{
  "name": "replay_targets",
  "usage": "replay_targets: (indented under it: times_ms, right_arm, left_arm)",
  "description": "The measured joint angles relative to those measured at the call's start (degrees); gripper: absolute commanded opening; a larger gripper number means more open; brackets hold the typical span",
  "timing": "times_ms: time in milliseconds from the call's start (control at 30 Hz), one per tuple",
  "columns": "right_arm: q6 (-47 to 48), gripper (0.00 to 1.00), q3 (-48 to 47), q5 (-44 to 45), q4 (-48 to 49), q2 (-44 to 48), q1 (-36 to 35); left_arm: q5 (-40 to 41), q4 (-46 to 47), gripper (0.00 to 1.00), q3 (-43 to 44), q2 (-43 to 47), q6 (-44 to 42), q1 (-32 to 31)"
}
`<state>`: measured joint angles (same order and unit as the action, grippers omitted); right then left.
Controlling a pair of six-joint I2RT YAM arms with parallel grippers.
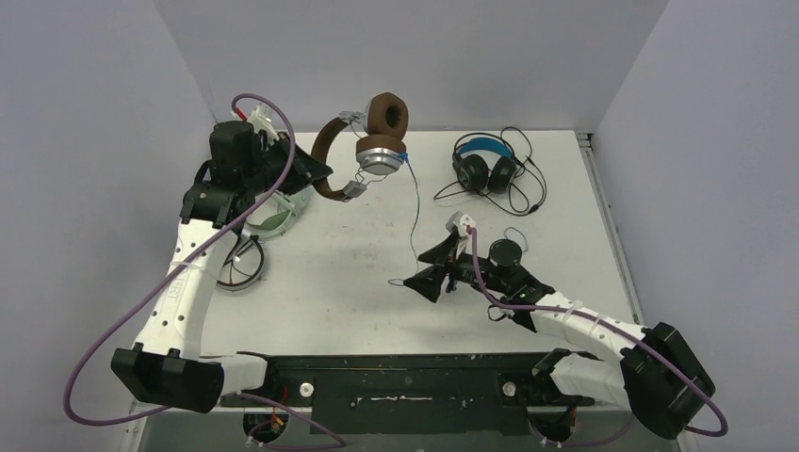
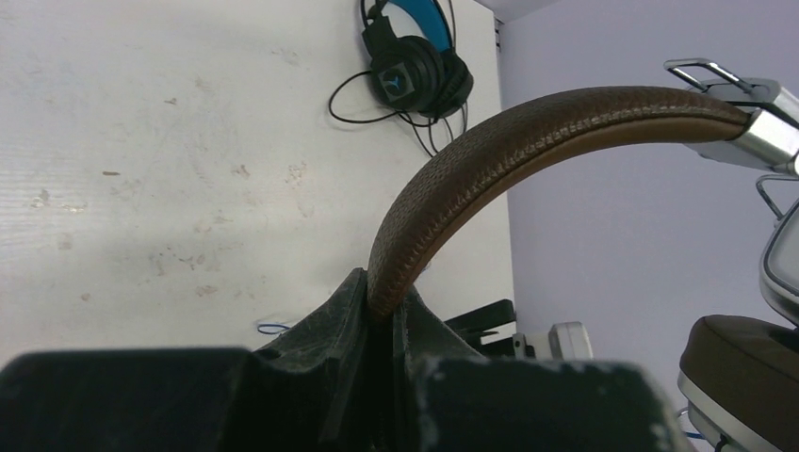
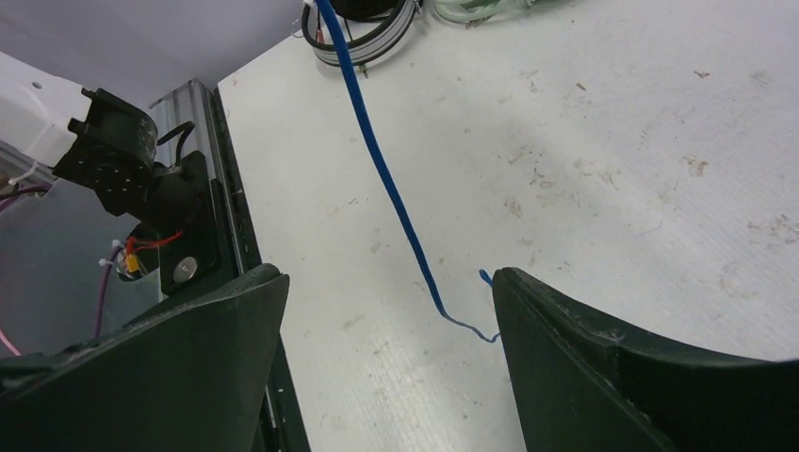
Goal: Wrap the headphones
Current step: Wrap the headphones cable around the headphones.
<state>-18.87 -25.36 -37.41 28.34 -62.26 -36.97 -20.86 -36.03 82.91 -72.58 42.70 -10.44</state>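
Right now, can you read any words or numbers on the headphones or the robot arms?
No text reads clearly.
Left arm's white link: small dark print, too small to read.
Black headset with the blue headband: a teal emblem on its ear cup, no letters legible.

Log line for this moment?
left gripper shut on brown headphones headband | right gripper open around blue cord, not gripping | cord unwrapped

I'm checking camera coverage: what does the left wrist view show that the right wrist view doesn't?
Left wrist only: the left tool shut on the brown headset by its headband, and the black headset beyond. Right wrist only: the blue cord running between the fingers of the open right tool, plus the striped headset. Both: the white table.
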Motion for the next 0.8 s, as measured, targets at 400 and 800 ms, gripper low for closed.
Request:
replay_targets:
  times_ms: [400, 800]
  right_arm:
    - [-3.3, 0.18, 1.0, 1.6, 18.8, -13.0, -4.8]
    - [-7.2, 0.00, -2.3, -2.7, 23.8, -17.5, 0.9]
  left_arm:
    - [-13.6, 9.2, 0.00, -2.5, 0.6, 8.1, -0.5]
    - [-23.9, 11.0, 0.00, -3.3, 0.8, 0.1, -13.0]
